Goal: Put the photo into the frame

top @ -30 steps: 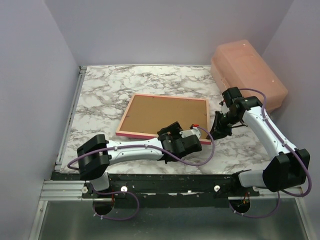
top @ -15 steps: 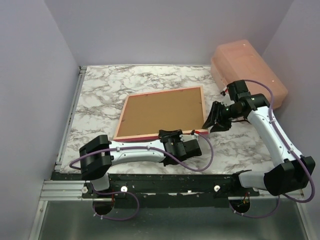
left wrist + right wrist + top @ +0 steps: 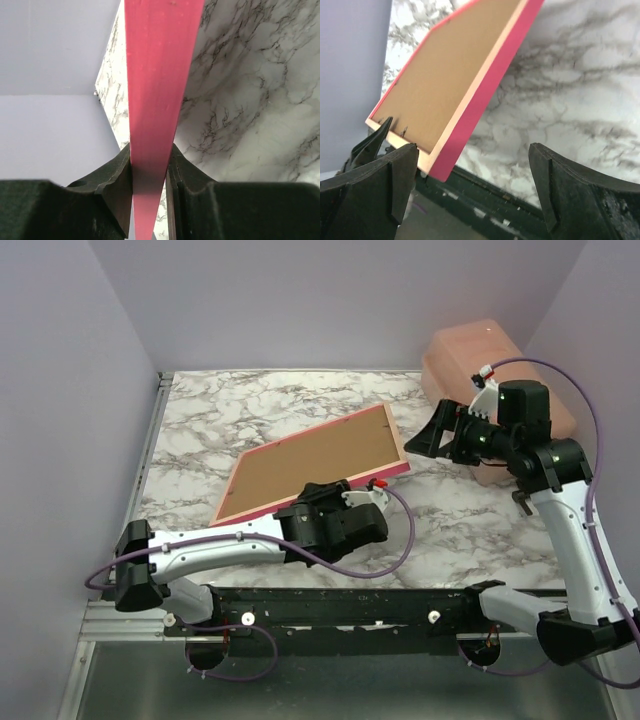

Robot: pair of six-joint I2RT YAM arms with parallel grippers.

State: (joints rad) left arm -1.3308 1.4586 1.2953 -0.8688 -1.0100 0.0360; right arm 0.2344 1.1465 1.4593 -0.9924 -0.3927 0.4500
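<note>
surface and room: nearest you, a black rail [image 3: 340, 600] runs along the front edge of the bench [image 3: 260, 410], whose top is white marble with grey veins. at the far right corner sits a peach translucent box [image 3: 500, 365], lid side down as far as you can tell. plain lavender walls [image 3: 330, 300] close in the left, back and right sides.

left pincer [image 3: 149, 160]: closed to a narrow gap on the frame [image 3: 310, 465]. in the wrist view both black fingers [image 3: 120, 170] press flat against the pink border, one on each side. the grip is at the frame's near edge, close to its middle.

frame: mid-bench, back side up, with a brown panel inside a tan border and a pink outer edge. it is tilted, its right end raised off the marble.

right pincer [image 3: 437, 430]: jaws spread as wide as they go, holding nothing. it hangs above the bench just in front of the box, pointing toward the frame's right side and apart from it.

hidden or unclear: the pink front faces down and is out of sight. you cannot tell whether the frame's left corner touches the bench. the left pincer covers part of the near edge in the top view.
</note>
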